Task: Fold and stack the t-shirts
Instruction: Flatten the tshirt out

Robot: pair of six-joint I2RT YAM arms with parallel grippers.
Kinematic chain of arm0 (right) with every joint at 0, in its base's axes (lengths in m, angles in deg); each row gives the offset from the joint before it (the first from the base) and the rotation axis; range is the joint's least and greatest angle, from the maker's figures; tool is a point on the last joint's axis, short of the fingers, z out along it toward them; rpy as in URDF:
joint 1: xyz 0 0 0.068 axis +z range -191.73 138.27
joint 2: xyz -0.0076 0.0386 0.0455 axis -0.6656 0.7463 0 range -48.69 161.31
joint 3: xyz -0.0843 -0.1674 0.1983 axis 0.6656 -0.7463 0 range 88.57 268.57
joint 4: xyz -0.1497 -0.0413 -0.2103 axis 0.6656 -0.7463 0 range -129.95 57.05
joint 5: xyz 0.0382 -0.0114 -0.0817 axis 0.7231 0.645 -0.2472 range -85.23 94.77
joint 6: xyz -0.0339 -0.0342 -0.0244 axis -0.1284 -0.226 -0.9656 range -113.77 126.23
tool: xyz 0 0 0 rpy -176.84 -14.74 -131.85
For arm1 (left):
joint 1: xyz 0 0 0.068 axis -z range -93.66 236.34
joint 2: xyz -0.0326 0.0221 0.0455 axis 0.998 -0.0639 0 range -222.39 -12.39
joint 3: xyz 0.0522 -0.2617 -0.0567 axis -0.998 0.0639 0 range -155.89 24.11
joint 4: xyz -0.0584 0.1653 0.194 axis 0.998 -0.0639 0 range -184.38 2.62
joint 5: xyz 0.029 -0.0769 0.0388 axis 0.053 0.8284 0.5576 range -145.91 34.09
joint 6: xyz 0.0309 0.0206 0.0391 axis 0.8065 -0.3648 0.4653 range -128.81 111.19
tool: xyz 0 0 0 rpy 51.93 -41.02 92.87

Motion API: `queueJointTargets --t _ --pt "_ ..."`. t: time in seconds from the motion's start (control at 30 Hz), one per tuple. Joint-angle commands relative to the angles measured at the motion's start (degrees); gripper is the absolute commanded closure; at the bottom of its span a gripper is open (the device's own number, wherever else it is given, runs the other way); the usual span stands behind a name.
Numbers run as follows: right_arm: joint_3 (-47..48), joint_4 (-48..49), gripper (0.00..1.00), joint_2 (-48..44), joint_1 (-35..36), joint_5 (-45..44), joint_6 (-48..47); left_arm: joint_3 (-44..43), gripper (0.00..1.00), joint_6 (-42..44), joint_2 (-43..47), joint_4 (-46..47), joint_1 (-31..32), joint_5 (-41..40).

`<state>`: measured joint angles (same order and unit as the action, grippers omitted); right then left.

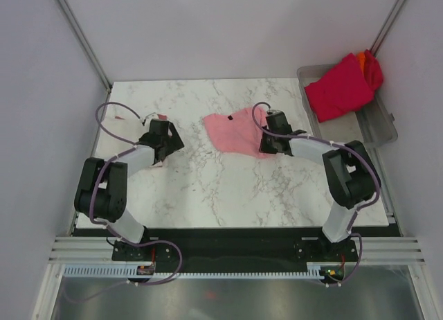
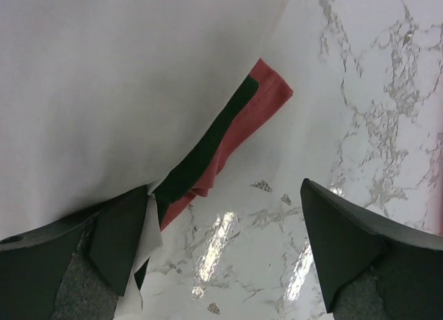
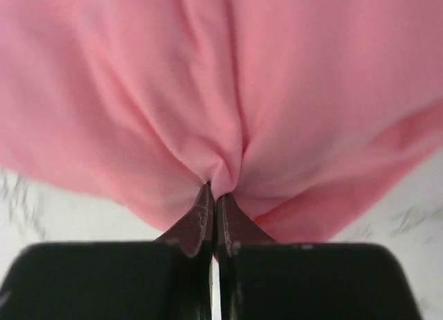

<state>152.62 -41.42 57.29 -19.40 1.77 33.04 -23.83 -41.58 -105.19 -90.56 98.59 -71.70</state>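
Pink t-shirt (image 1: 232, 131), long axis left-right

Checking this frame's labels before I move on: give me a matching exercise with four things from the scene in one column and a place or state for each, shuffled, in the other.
Things:
1. pink t-shirt
2. crimson t-shirt
3. left claw
4. right claw

Place or state:
A. wide open
B. heaped on the grey tray at the far right
C. shut, pinching pink cloth
D. spread on the middle of the marble table

Pairs: 1-D; 2-B; 3-A; 4-C
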Motion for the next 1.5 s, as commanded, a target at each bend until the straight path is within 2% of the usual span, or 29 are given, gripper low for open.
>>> queueJointTargets --t 0.0,0.07,0.1,0.13,0.17,0.2,0.27,0.33,0.43,0.53,0.6,0.7,0.8,0.87,0.97,1.0,1.03,1.1,1.2,1.23,1.3,1.33,1.47 --pt "-7.8 1.4 1.0 -10.6 4.8 9.5 -0.1 -1.5 0.0 -4.4 -2.1 0.1 -5.6 3.2" --pt "-12.7 0.5 0.98 -17.7 6.6 12.6 -1.2 0.0 0.0 -7.5 -2.7 2.4 -9.5 9.7" --pt "-14.1 0.1 0.87 -20.0 7.7 14.0 -2.0 1.0 0.01 -8.4 -2.6 4.5 -12.1 12.0" --pt "-16.5 -0.5 0.73 -24.2 7.6 15.3 -4.5 2.6 0.01 -9.0 -2.2 7.5 -12.1 14.7" --pt "-17.3 -1.2 0.48 -26.4 7.6 15.6 -5.4 3.1 0.01 -9.4 -1.9 8.4 -13.6 15.5" --pt "-17.8 -2.2 0.39 -28.3 7.6 12.0 -6.1 3.6 0.01 -9.3 -1.5 9.3 -13.3 17.3" --pt "-18.8 -3.5 0.26 -35.2 7.0 6.0 -6.3 6.1 0.01 -9.8 0.4 12.0 -13.0 21.7" --pt "-18.5 -3.5 0.25 -36.4 5.9 5.3 -5.5 7.7 0.02 -10.3 2.5 13.9 -10.9 25.3" --pt "-16.6 -4.0 0.26 -35.4 3.2 3.5 -3.3 9.5 0.01 -10.2 8.1 14.6 -7.5 25.9" --pt "-15.4 -4.6 0.29 -32.4 0.0 0.6 -0.5 9.8 0.01 -8.9 14.2 11.0 -2.7 23.4" --pt "-15.5 -3.8 0.34 -31.0 -2.4 -0.1 1.2 9.5 0.01 -7.7 17.8 8.9 2.1 20.1" --pt "-17.6 -0.7 0.44 -29.5 -4.0 -2.4 3.3 7.8 0.03 -6.5 18.4 8.5 8.8 18.6" --pt "-21.0 3.1 0.48 -30.5 -4.7 -4.5 4.5 2.4 0.06 -4.8 14.6 7.0 14.8 17.2" --pt "-23.3 5.5 0.5 -31.3 -5.1 -4.6 5.1 -3.9 0.08 -3.4 8.1 5.5 17.4 17.4" --pt "-24.1 6.6 0.49 -29.9 -5.0 -2.4 4.7 -15.0 0.1 -0.4 -2.6 0.4 22.0 17.6" --pt "-24.1 6.5 0.48 -28.2 -4.9 -1.8 4.7 -21.3 0.1 0.4 -5.4 -3.4 23.9 17.5" --pt "-24.1 6.4 0.44 -27.5 -5.0 -1.4 4.7 -24.5 0.1 2.2 -11.0 -5.0 24.7 17.4" --pt "-24.4 6.6 0.43 -25.4 -5.0 -0.6 4.8 -33.4 0.1 3.7 -16.3 -8.4 26.9 17.1" --pt "-27.1 8.9 0.63 -25.4 -5.0 1.6 5.0 -43.3 0.1 5.8 -25.0 -14.1 28.4 17.1" --pt "-27.7 9.9 0.75 -25.7 -5.0 2.1 5.0 -45.5 0.1 6.5 -26.7 -16.9 28.8 17.6" --pt "-28.9 10.1 0.83 -26.9 -5.0 2.8 5.2 -51.1 0.12 6.7 -31.6 -19.7 29.5 18.1" --pt "-29.2 10.1 0.9 -27.2 -5.0 4.8 5.1 -52.4 0.13 6.9 -32.8 -20.5 29.8 18.2" --pt "-30.7 10.2 0.99 -29.9 -4.9 8.5 5.0 -57.4 0.19 7.0 -35.7 -24.8 30.9 17.8"
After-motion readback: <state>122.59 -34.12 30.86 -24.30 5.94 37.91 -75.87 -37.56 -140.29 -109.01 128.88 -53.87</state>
